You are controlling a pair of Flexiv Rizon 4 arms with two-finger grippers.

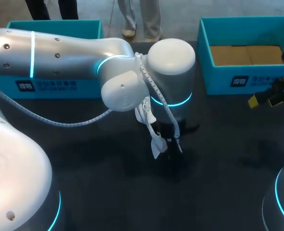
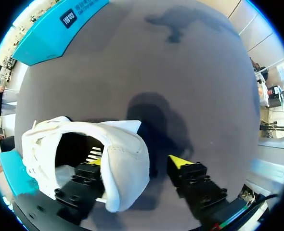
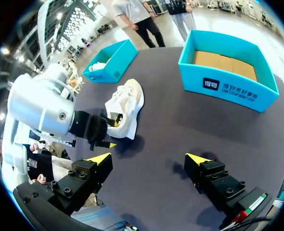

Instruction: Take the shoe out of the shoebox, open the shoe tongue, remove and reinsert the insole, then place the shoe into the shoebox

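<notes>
One white shoe [image 3: 125,103] lies near the tabletop's [image 1: 84,144] middle; left jaws apart, one finger [image 2: 89,172] inside its opening, the other outside; right jaws apart near the right edge.

Open table [image 3: 166,127] lies ahead of the right gripper [image 3: 148,158]. The shoe [image 3: 125,103] and left arm [image 3: 38,108] block one side, the shoebox [image 3: 228,87] the other.
</notes>
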